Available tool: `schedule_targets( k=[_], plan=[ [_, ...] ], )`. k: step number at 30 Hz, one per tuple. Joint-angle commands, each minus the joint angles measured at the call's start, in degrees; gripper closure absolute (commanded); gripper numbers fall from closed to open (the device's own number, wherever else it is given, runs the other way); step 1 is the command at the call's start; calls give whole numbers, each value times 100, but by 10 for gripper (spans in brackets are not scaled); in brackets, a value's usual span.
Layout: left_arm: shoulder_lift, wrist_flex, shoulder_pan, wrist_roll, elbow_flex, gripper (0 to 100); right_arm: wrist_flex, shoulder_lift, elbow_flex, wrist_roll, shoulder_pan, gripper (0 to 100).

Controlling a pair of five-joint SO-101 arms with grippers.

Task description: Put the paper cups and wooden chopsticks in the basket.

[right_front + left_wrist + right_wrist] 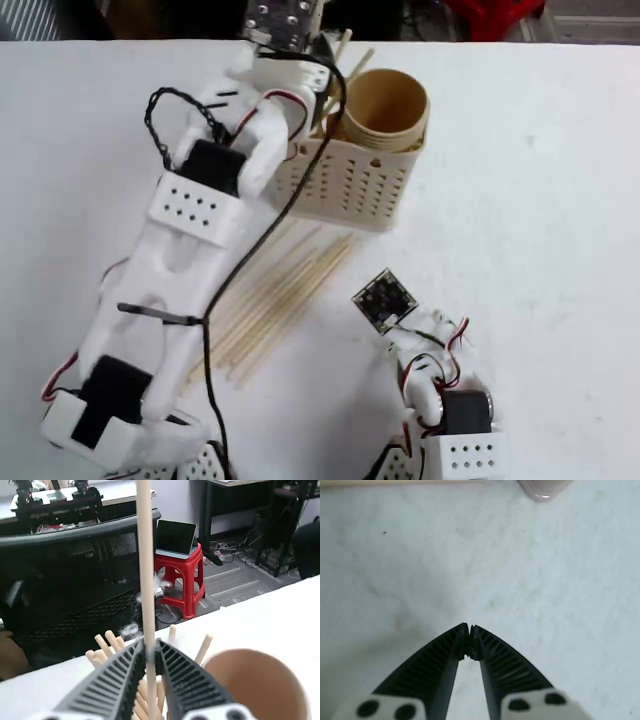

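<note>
Looking down, high view: paper cups (385, 105) sit stacked in the basket (350, 185). A loose bundle of wooden chopsticks (275, 300) lies on the table (540, 250) just in front of it.
Left wrist view: left gripper (151, 652) is pinched on one upright chopstick (145, 555), right over the ones already in the basket, next to the cups.
Right wrist view: right gripper (469, 642) is clamped together on nothing, above bare table.
Progress: cups look done I'd say, but a good pile of chopsticks is left to move.
</note>
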Motion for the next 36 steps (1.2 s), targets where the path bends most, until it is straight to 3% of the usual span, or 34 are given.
schedule_targets(
  k=[1, 4, 10, 14, 17, 19, 24, 30, 33, 36],
  plan=[
    [-48, 18, -224, 695, -352, 912, -4, -22, 53, 62, -48, 979],
    [-57, 18, -418, 1046, -360, 895, -4, -22, 53, 62, -48, 979],
    [-488, 457, -734, 1081, -545, 895, -4, -22, 53, 62, -48, 979],
    [-1235, 1442, -971, 1073, -782, 895, -4, -22, 53, 62, -48, 980],
    [-1912, 2673, -1068, 1064, -985, 921, -4, -22, 53, 62, -48, 980],
    [-2299, 3543, -1086, 774, -1116, 948, -4, -22, 53, 62, -48, 980],
    [-2870, 4967, -1068, -1011, -1143, 976, -4, -22, 53, 53, -48, 980],
    [-2905, 6303, -1051, -1134, -510, 976, 4, -22, 53, 53, -48, 980],
    [-2870, 6048, -1051, -1486, 888, 976, 4, -22, 53, 53, -40, 981],
    [-2862, 4791, -1051, -2040, 2884, 976, 4, -22, 53, 53, -13, 981]
  ],
)
